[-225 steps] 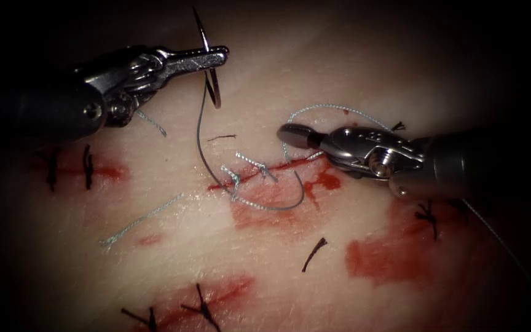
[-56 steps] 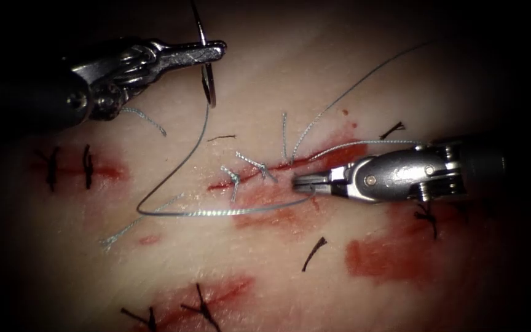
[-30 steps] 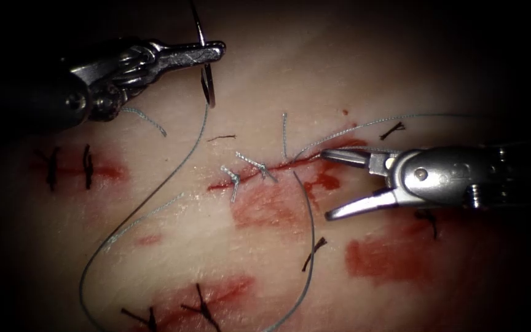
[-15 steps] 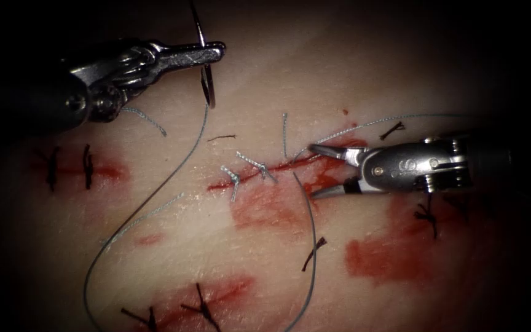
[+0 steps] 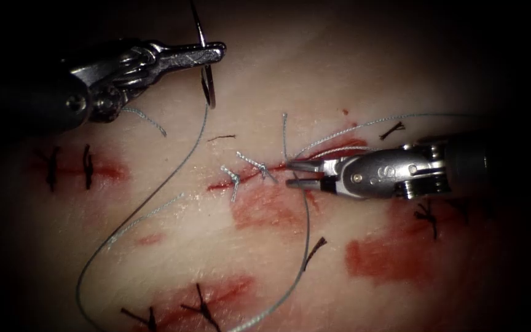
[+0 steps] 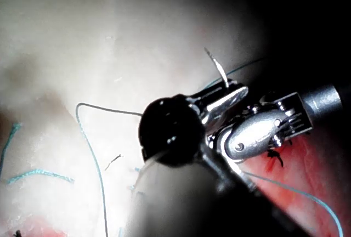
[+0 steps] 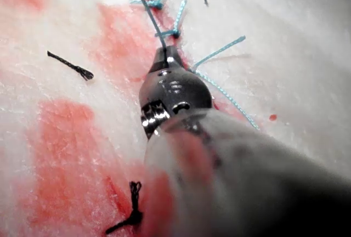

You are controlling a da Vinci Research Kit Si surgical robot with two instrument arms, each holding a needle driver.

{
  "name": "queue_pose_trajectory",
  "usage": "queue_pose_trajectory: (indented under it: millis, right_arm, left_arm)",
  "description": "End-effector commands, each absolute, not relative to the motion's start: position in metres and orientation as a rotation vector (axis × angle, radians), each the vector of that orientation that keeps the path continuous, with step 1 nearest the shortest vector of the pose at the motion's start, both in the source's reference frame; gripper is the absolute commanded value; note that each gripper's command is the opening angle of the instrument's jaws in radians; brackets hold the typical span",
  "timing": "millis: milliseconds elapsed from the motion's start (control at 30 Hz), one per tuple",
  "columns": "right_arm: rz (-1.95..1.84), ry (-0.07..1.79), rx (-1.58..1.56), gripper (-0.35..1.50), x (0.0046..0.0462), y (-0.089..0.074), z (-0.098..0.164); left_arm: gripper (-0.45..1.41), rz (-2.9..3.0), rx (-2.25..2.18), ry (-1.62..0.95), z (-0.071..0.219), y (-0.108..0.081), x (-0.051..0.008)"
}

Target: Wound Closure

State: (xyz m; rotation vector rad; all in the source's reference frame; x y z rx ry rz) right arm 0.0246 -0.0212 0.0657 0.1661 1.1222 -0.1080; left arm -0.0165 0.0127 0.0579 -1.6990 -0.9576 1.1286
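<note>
Endoscope: your left tool (image 5: 216,50), upper left of the frame, clamps the needle (image 5: 206,80) around mid-curve, clear of the tissue (image 5: 173,258), left of the cut (image 5: 265,169). Thread (image 5: 155,187) trails from the needle in a big loop to the cut. Your right tool (image 5: 291,174), centre right, has its jaws narrowly parted at the cut, thread running between them; grip not clear.

Left wrist: left tool (image 6: 233,93) pinches the needle (image 6: 219,69).

Right wrist: right tool (image 7: 164,56) tip sits at the thread (image 7: 143,4); can't tell jaw state.
</note>
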Motion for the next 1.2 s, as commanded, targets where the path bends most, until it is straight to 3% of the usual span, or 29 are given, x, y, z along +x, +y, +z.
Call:
queue_pose_trajectory:
  millis: [33,333,767,1200]
  right_arm:
    - [-0.055,1.094,0.237,-0.35,0.0245,-0.022,0.066]
    - [0.135,0.724,0.484,-0.35,0.0149,-0.027,0.062]
    - [0.345,0.441,0.635,-0.35,0.0046,-0.028,0.053]
    - [0.188,0.435,0.941,-0.35,-0.0012,-0.027,0.051]
  left_arm:
    - [-0.45,1.129,-1.699,-0.958,0.058,0.013,-0.0170]
    - [-0.45,1.128,-1.698,-0.956,0.058,0.012,-0.0170]
    - [-0.45,1.129,-1.700,-0.959,0.058,0.012,-0.0170]
    - [-0.45,1.133,-1.704,-0.969,0.058,0.012,-0.0170]
